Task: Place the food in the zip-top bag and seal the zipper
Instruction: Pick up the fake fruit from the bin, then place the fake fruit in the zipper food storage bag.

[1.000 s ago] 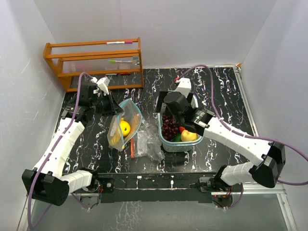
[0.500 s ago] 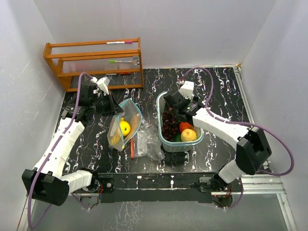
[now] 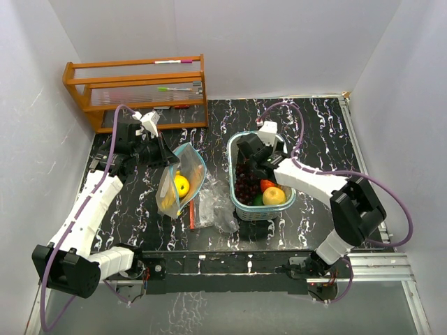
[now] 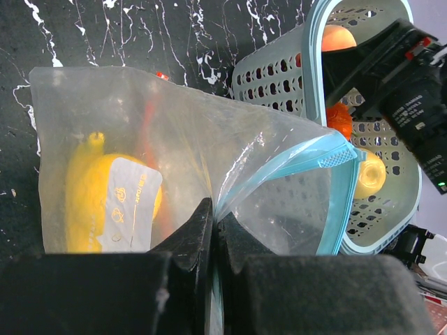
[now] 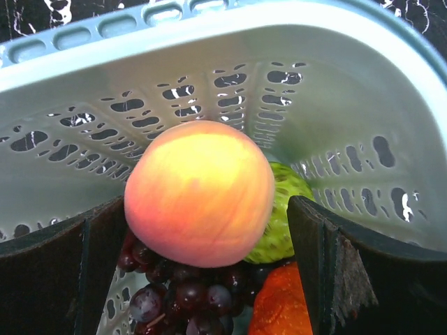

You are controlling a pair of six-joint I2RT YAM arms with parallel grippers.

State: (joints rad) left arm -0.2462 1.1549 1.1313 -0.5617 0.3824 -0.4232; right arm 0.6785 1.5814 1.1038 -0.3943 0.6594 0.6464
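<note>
Right tool (image 3: 248, 151) slid into basket (image 3: 294, 198), spread around peach (image 5: 199, 192); left tool (image 4: 215, 225) pinches bag (image 4: 174, 136) mouth-up.

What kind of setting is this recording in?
Probably a robot lab test booth: plain white panels wall in a black marbled table, with toy fruit in a basket and a wooden rack.

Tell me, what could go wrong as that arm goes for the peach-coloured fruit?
The round, glossy fruit sits between the right gripper's open fingers; it might squirt away when they close. The left gripper pinches only a thin edge of the bag; if that slips, the mouth could collapse.
</note>
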